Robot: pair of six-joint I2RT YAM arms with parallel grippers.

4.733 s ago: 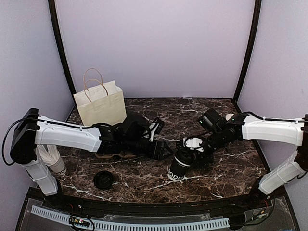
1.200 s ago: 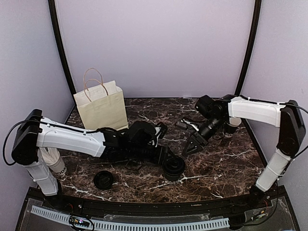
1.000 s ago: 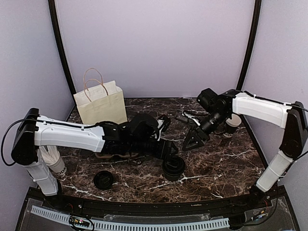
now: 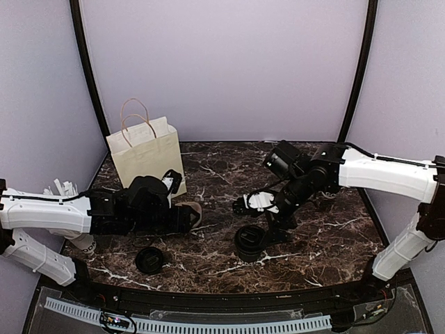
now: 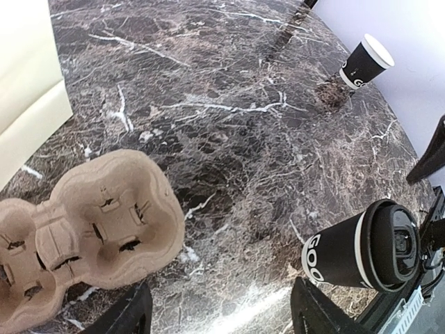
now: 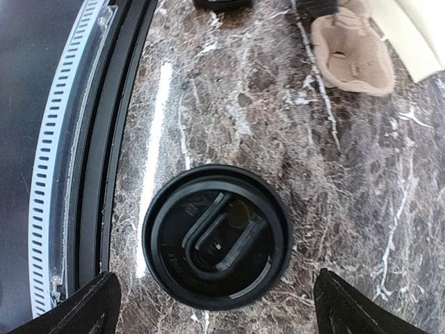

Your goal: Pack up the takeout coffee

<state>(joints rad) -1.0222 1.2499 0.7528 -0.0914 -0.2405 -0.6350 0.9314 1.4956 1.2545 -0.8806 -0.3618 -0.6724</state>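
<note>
Two shifts: pulls left gripper (image 5: 219,313), partly open, back to carrier (image 5: 83,216); brings right gripper (image 6: 215,292), wide open, over freestanding coffee (image 4: 250,242). Points to right-side pickup next.

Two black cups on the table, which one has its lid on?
The cup directly below the right hand: a black lid covers its top. The other cup, at the table edge by the wall, shows a bare white rim.
</note>
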